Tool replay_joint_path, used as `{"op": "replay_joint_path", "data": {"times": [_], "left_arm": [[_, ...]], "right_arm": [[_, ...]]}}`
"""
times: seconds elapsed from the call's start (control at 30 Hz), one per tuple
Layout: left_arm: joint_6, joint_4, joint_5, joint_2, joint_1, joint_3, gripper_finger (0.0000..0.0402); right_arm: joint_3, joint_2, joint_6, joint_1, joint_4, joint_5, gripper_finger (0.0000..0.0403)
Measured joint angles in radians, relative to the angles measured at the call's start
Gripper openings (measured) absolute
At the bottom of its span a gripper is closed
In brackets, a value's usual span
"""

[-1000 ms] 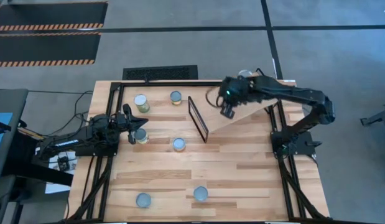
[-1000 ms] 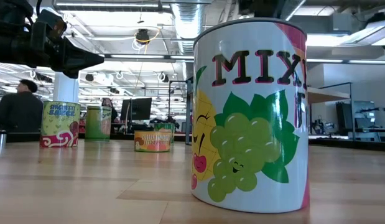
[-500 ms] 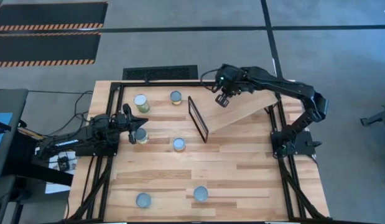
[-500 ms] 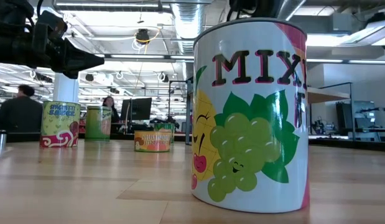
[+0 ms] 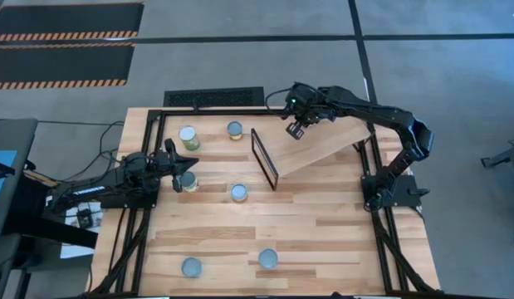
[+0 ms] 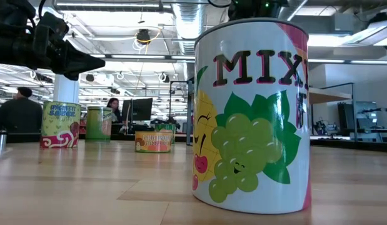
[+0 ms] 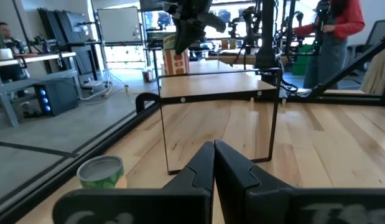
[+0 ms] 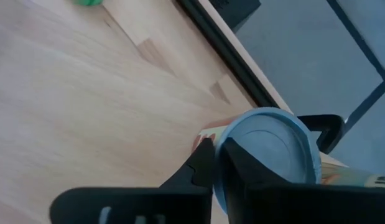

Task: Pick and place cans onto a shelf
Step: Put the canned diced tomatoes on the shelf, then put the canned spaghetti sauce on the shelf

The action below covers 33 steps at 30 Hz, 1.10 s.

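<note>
Grey can top [image 8: 273, 149] behind closed right fingers [image 8: 201, 165] in wrist view alone; left fingers [image 7: 200, 169] closed.

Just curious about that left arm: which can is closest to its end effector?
The green-labelled can right beside the left end effector; the yellow-labelled can stands about as close, on the other side.

The planked wooden tabletop [image 5: 240, 241] stands on a grey concrete floor [image 5: 456, 75] crossed by dark lines, with black mats edged in orange-and-black hazard stripes [image 5: 61, 46] at one corner. Beyond the table the room opens into a large workshop: exposed silver ducting [image 6: 187, 19] and strip lights run along the ceiling, and monitors [image 6: 141, 109] sit on distant desks. A person in a dark top [image 6: 18, 112] sits at one side, and another in a red top [image 7: 332, 31] stands by metal racks.
</note>
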Motion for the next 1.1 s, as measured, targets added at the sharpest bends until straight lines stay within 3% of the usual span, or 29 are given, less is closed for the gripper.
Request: {"op": "replay_joint_path", "data": {"times": [0.33,0.63,0.77,0.9,1.0,1.1], "left_arm": [[0.0,0.0,0.0,0.0,0.0,0.0,0.0],[0.0,0.0,0.0,0.0,0.0,0.0,0.0],[0.0,0.0,0.0,0.0,0.0,0.0,0.0],[0.0,0.0,0.0,0.0,0.0,0.0,0.0],[0.001,0.0,0.001,0.0,0.0,0.0,0.0],[0.0,0.0,0.003,0.0,0.0,0.0,0.0]], "right_arm": [[0.0,0.0,0.001,0.001,-0.004,0.011,0.0076],[0.048,-0.013,-0.019,0.039,-0.02,0.107,0.0097],[0.097,-0.045,-0.048,0.1,-0.019,0.135,0.0083],[0.101,-0.1,-0.063,0.196,-0.022,0.136,0.004],[0.04,-0.156,-0.086,0.274,0.044,0.133,0.001],[-0.081,-0.23,-0.089,0.333,0.163,0.131,0.0014]]}}
